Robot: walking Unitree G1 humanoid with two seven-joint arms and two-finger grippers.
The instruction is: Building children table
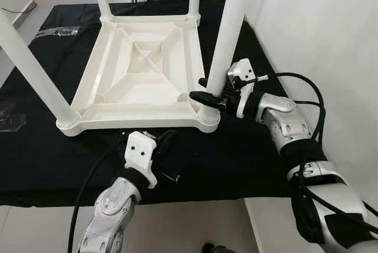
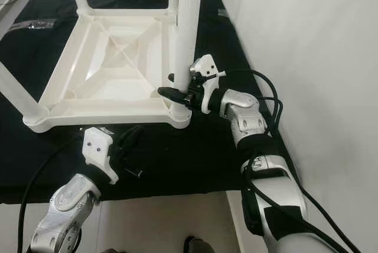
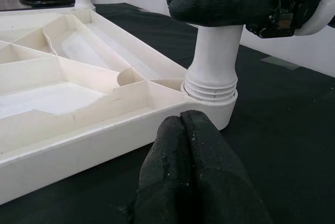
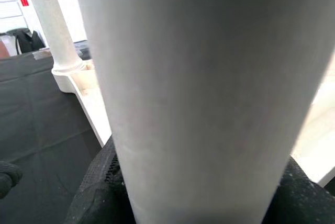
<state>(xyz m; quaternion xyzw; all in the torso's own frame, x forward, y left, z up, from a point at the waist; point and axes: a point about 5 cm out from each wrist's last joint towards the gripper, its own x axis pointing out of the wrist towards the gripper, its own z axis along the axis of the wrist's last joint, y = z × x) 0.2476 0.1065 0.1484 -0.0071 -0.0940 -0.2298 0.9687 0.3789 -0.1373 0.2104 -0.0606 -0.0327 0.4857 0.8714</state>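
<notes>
**Seating the near-right leg in its corner socket**

The white plastic tabletop (image 1: pixel 142 75) lay upside down on a black cloth (image 1: pixel 236 158), its ribbed underside up. The right gripper (image 1: pixel 208 90) was clamped around the near-right leg (image 1: pixel 227 34), a smooth matte tube standing in the corner socket (image 3: pixel 209 98); threaded rings at its base remained exposed, suggesting the leg was not yet fully seated. The next move probably called for turning or pressing it home. The left gripper (image 1: pixel 162 143), fingers pressed together and empty, hovered beside the tabletop's near edge.
</notes>
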